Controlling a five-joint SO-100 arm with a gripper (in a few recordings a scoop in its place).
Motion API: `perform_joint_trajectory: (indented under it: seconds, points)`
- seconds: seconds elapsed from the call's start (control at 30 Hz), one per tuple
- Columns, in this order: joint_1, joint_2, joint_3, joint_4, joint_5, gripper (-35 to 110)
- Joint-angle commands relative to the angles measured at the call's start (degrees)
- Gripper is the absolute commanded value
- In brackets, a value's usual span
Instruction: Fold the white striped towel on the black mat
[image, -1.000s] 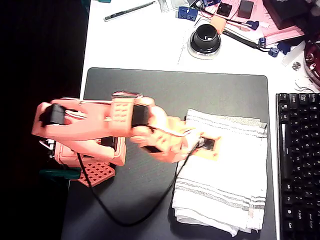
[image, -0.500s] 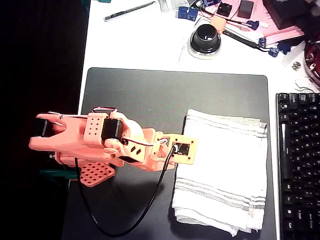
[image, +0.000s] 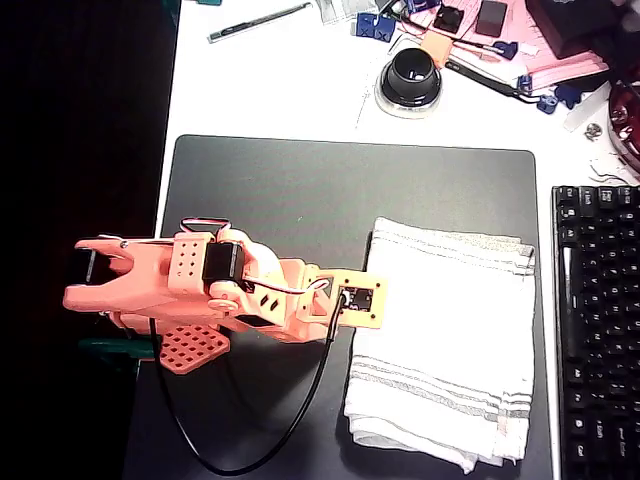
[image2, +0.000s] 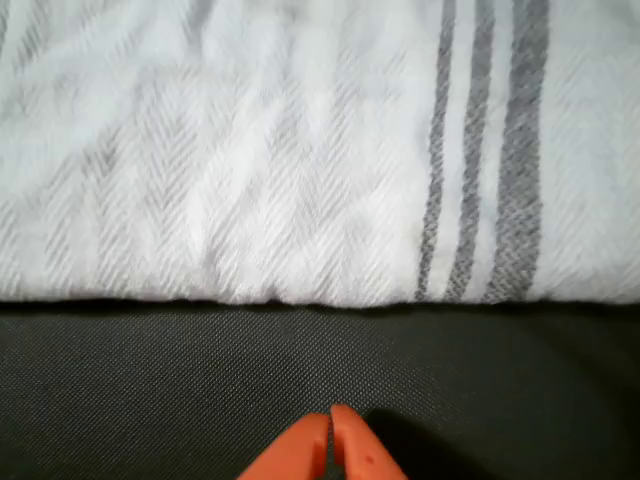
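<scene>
In the overhead view the orange arm (image: 200, 290) reaches from the left over the black mat (image: 300, 190). Its jaws are pressed together with nothing between them, just short of the towel's left edge. The white striped towel (image: 450, 340) lies on the right part of the mat, already doubled over. If the tips go in closed, they may just push the cloth and bunch it up.
</scene>
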Motion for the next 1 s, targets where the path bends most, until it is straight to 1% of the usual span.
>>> perform_joint_trajectory:
  seconds: [0.0,0.3,0.97]
  points:
    - [0.09,1.32,1.23,3.08,0.35,0]
    - [0.09,1.32,1.23,5.45,3.34,0]
    - [0.00,1.32,1.23,5.27,3.34,2]
